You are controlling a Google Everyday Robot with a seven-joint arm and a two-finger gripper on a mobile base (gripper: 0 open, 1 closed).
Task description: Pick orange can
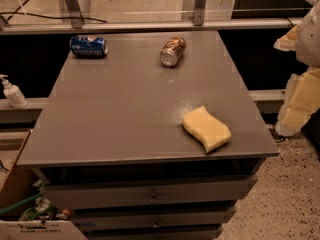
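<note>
The orange can lies on its side at the far middle of the grey cabinet top, its silver end turned toward me. My gripper shows as pale yellowish parts at the right edge of the view. It is off the side of the cabinet, well to the right of the can and nearer to me than the can. It holds nothing that I can see.
A blue can lies on its side at the far left corner. A yellow sponge lies near the front right. A white pump bottle stands on a ledge to the left. A cardboard box sits on the floor at the lower left. A metal rail runs behind the cabinet.
</note>
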